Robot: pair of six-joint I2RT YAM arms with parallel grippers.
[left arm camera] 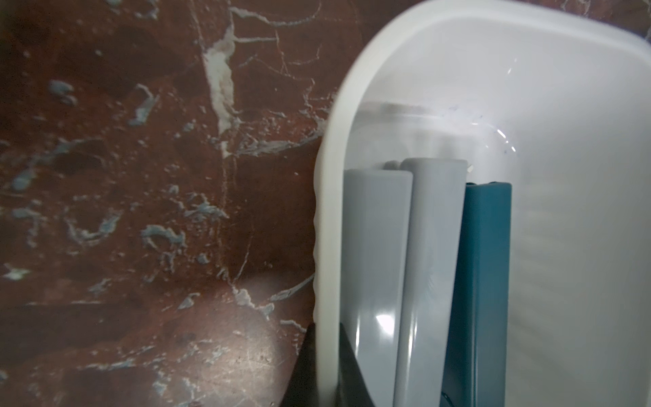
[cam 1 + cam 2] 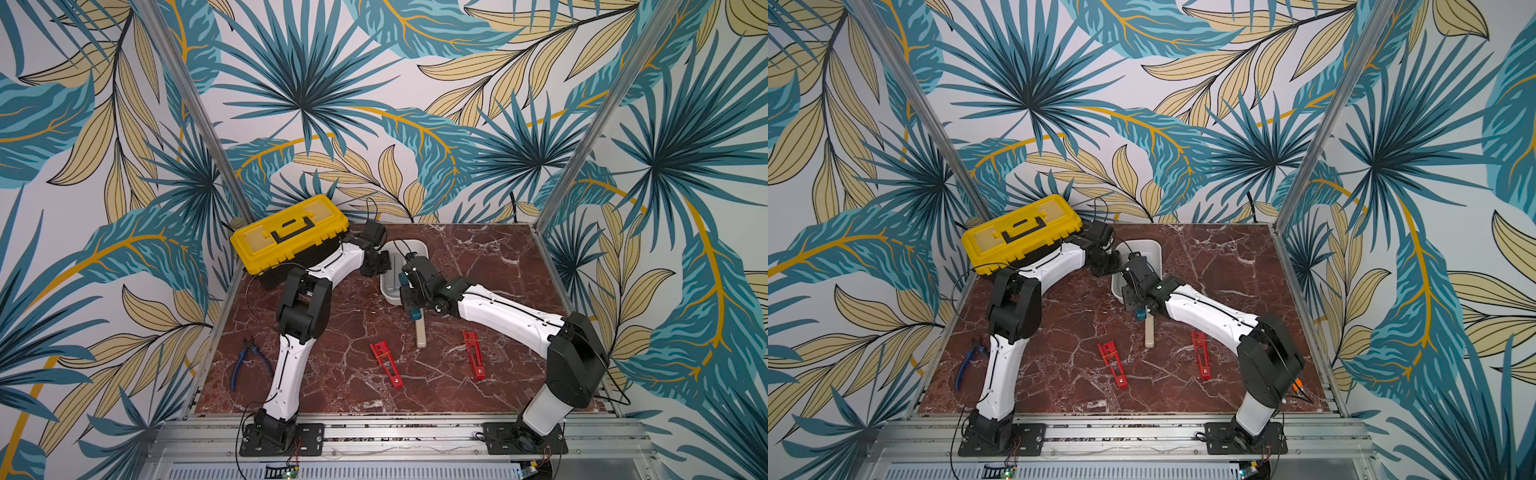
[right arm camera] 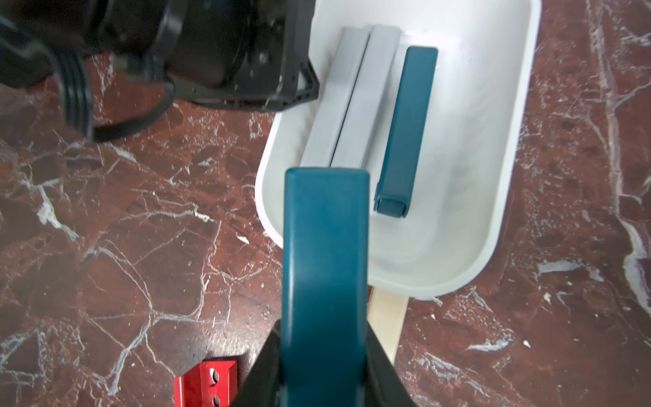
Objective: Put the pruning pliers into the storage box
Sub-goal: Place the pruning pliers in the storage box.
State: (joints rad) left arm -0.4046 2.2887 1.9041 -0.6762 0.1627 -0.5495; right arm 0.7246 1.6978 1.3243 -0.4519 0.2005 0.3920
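A teal pliers bar [image 3: 326, 246] is clamped in the right end effector [image 3: 322, 356]. Just ahead lies the storage box [image 3: 507, 176], holding two grey bars [image 3: 373, 88] and another teal bar [image 3: 408, 130]. The left end effector [image 1: 326, 363] is closed on the box's side rim.

Marble table [image 2: 498, 266]: box [image 2: 387, 296], pliers [image 2: 387, 364], cutters [image 2: 249, 350], toolbox [image 2: 291, 232]

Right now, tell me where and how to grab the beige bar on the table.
Take the beige bar around mid-length, coming straight down and closing across its narrow width. It lies flat on the marble table, long sides free, while its far end sits close to the storage box.
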